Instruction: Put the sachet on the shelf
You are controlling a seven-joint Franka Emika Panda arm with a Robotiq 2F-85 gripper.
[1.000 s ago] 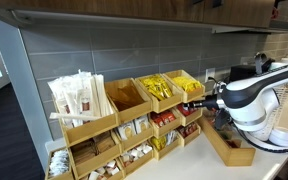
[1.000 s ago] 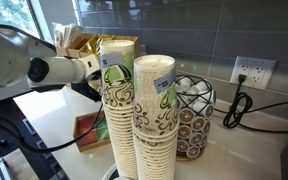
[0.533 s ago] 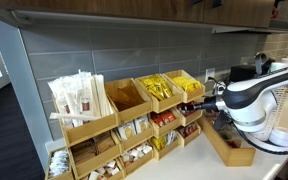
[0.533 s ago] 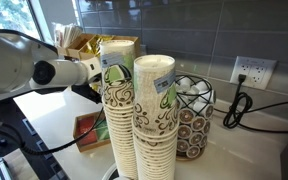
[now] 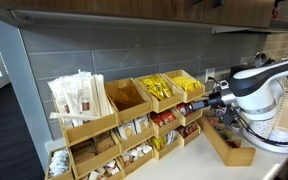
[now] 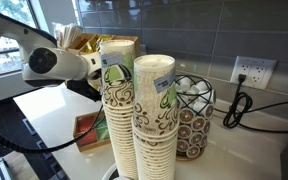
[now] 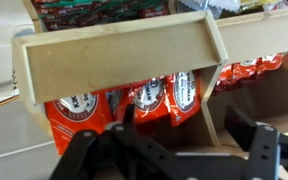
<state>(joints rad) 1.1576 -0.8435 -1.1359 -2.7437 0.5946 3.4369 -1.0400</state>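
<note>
The shelf (image 5: 92, 131), a light-wood organizer of stepped bins, stands against the tiled wall. In the wrist view its slanted front board (image 7: 119, 55) fills the top, and several red and white sachets (image 7: 149, 97) stand in the bin below it. My gripper (image 7: 184, 122) hangs just in front of that bin, open, with nothing between its dark fingers (image 7: 242, 126). In an exterior view the gripper (image 5: 198, 103) is by the right-hand end of the middle row, next to the red packets (image 5: 188, 109). In the exterior view with the cups the arm (image 6: 54, 65) shows, and the cups hide the fingertips.
A small low wooden tray (image 5: 229, 146) lies on the counter under the arm. Yellow packets (image 5: 159, 88) and white wrapped sticks (image 5: 79, 97) fill the upper bins. Tall stacks of paper cups (image 6: 154, 110), a wire basket of pods (image 6: 196, 115) and a wall socket (image 6: 249, 70) are nearby.
The gripper has gone from shut to open. The arm has drawn back a little from the shelf, to the right in the shelf-side exterior view.
</note>
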